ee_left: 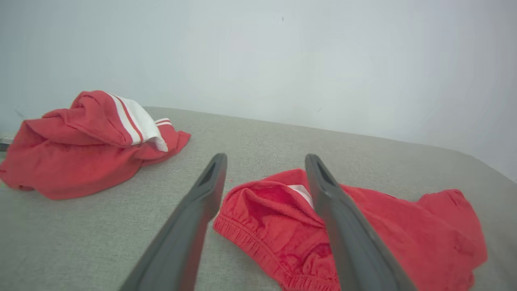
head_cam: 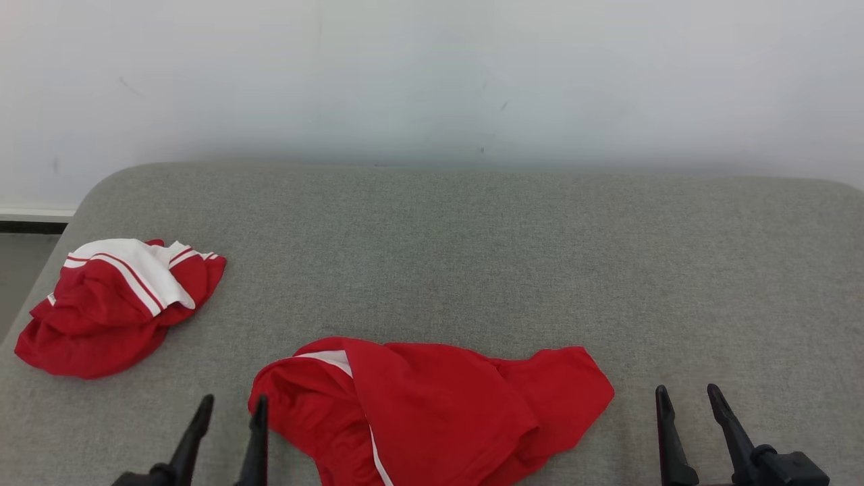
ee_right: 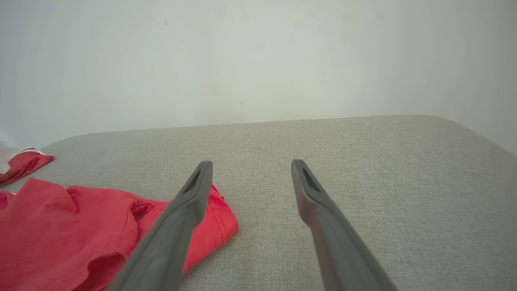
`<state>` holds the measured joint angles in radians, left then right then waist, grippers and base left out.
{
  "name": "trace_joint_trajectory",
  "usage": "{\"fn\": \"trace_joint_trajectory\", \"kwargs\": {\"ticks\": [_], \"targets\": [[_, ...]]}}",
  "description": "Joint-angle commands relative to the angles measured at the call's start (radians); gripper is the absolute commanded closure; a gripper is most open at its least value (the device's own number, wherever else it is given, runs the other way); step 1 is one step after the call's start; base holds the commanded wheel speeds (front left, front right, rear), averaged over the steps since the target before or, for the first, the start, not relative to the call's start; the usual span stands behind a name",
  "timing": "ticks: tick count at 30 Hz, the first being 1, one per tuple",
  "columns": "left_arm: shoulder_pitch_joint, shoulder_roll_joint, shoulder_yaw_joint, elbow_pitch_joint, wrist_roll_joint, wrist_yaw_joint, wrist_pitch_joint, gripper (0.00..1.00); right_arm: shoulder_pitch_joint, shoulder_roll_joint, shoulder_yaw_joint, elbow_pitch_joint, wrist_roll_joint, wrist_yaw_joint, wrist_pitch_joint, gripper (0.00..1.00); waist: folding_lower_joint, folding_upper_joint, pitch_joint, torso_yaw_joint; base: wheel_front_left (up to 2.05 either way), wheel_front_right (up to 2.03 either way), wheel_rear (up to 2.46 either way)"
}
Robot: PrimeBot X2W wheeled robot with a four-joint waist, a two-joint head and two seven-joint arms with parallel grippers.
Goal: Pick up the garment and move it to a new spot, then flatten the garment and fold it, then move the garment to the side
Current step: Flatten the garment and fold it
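you have the red garment lying crumpled on the grey cushioned surface, at its near edge and about midway across in the head view, right in front of the robot. it is bunched, not flat: a fold of cloth lies over its middle, a white stripe shows on its left part, and a thin white line runs down toward the bottom edge of that view. in the left wrist view you see its elastic waistband gathered and turned toward the camera.

your left gripper sits at the garment's left end. its fingers are spread wide apart and grasp nothing. the waistband lies on the surface below the gap between them. in the head view the inner finger's tip meets the edge of the cloth, though you cannot tell from that whether it touches.

your right gripper sits just beyond the garment's right end, apart from the cloth, over bare grey fabric. its fingers are likewise released, wide apart, with nothing between them. in the right wrist view the garment's hemmed corner lies beside and partly behind the left-hand finger.

a second garment, red with a white band and thin red stripes, lies in a heap at the far left of the surface, well apart from the first. a plain white wall rises behind the surface.
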<state>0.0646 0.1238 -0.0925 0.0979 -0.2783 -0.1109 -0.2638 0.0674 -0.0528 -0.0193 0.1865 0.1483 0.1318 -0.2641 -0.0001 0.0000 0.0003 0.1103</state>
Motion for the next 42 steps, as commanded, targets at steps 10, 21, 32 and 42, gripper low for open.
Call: {"fn": "trace_joint_trajectory", "kwargs": {"ticks": [10, 21, 32, 42], "targets": [[-0.029, -0.025, 0.132, -0.003, 0.081, -0.002, -0.001, 0.0, -0.001, -0.017, 0.055, 0.022, -0.002, -0.002, 0.0, 0.0, 0.0001, 0.0, -0.005, 0.011, 0.0, 0.0, 0.0], [-0.063, -0.052, 0.121, 0.02, 0.081, -0.018, -0.001, 0.0, -0.102, -0.053, 0.305, 0.158, 0.013, -0.002, 0.0, 0.0, 0.0001, 0.0, 0.022, 0.072, 0.0, 0.0, 0.0], [-0.076, -0.065, 0.113, 0.029, 0.072, -0.018, -0.001, 0.0, -0.207, -0.06, 0.382, 0.396, 0.025, -0.002, 0.0, 1.0, 0.0001, 0.0, 0.042, 0.143, 0.0, 0.0, 0.0], [-0.067, -0.069, 0.104, 0.032, 0.069, -0.018, -0.001, 0.0, -0.294, -0.086, 0.346, 0.29, 0.089, -0.002, 0.0, 1.0, 0.0001, 0.0, 0.04, 0.137, 0.0, 0.0, 0.0]]}}
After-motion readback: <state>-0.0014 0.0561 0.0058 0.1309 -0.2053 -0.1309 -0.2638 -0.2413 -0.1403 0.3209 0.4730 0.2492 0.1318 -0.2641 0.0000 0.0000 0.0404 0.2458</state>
